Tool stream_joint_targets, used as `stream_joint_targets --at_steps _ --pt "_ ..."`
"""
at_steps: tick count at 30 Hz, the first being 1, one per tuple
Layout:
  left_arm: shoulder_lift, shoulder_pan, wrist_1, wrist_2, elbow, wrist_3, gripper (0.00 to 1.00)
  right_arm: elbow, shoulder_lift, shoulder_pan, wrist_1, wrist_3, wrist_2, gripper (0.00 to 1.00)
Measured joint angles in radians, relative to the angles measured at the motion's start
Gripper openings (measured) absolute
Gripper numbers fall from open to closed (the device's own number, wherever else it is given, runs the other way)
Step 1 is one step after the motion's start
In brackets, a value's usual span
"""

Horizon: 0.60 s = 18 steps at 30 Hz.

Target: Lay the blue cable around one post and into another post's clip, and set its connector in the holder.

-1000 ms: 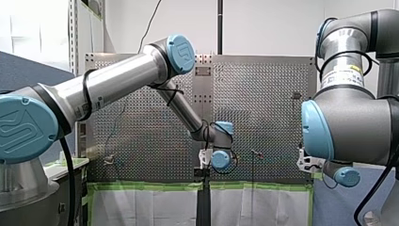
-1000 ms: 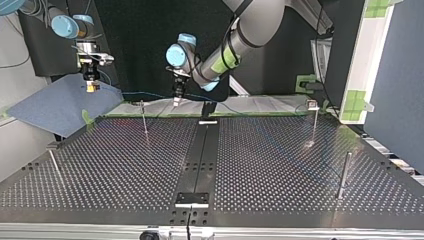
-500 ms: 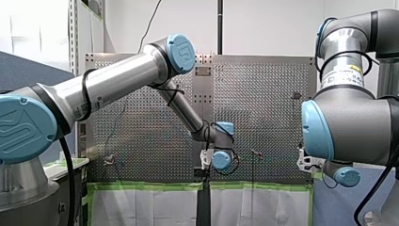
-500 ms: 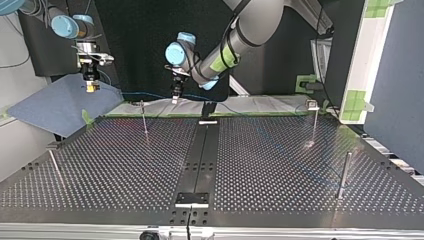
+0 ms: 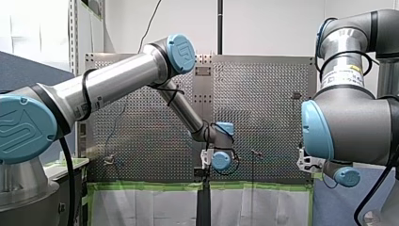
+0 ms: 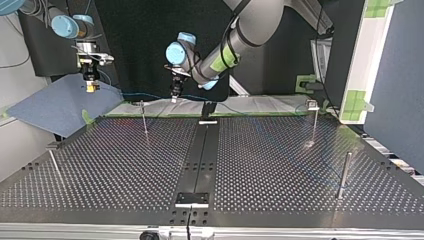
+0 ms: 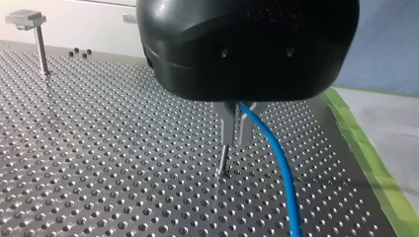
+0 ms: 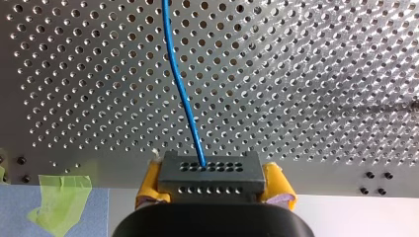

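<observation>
Blue cable sits pinched in the robot's left claw. Its two metal fingers are closed tight on it, and the cable hangs down from them toward the table.

In the top view, this claw is at the far edge of the table. It is now a little more to the left than a second ago, so it has moved the cable with it.

The right claw has not moved. Its yellow pads press on both sides of the dark connector, and the cable runs out ahead of it. In the top view it waits past the table's far left corner.

The cable is not around any post yet, and it is not in a clip. A thin post stands just left of the left claw in the top view. The small move likely brings the cable nearer to go around that post. The connector is not in a holder, so most of the job is still to do.
</observation>
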Motion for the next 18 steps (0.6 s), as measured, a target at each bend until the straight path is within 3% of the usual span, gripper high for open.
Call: stream_joint_targets --at_steps 7,18 --pt "-0.001 0.002 0.004 0.04 -0.001 0.013 0.01 -0.004 0.0 -0.003 0.0 0.006 0.0 0.24" --pt "-0.002 0.001 0.006 0.062 -0.002 0.039 0.01 -0.045 0.0 -0.001 0.013 0.049 0.006 0.24"
